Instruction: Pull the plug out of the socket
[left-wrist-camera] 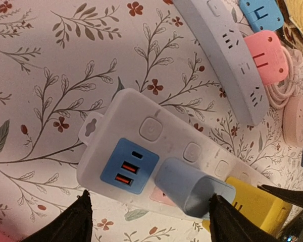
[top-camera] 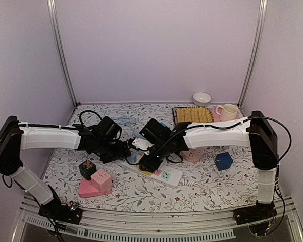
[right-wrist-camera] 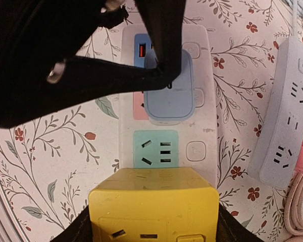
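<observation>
A white power strip (left-wrist-camera: 116, 116) (top-camera: 167, 176) lies on the floral cloth in front of both arms. It carries a blue USB panel (left-wrist-camera: 129, 165), a pale blue plug (left-wrist-camera: 189, 189) in its pink socket, a bare green socket (right-wrist-camera: 155, 148) and a yellow cube plug (right-wrist-camera: 154, 201). My right gripper (right-wrist-camera: 152, 222) is shut on the yellow plug, one finger against each side. My left gripper (left-wrist-camera: 150, 197) stands open over the strip's USB end. Its right finger (left-wrist-camera: 232, 222) is beside the blue plug. In the right wrist view that finger (right-wrist-camera: 161, 40) rests on the blue plug (right-wrist-camera: 169, 98).
A second white strip (left-wrist-camera: 227, 55) lies close by with a pink adapter (left-wrist-camera: 265, 55) and a blue one (left-wrist-camera: 260, 12), plus a coiled pink cable (right-wrist-camera: 298, 201). On the table stand a blue cube (top-camera: 223, 161), pink blocks (top-camera: 96, 184), a dark cube (top-camera: 87, 168), a mug (top-camera: 228, 111) and a bowl (top-camera: 201, 98).
</observation>
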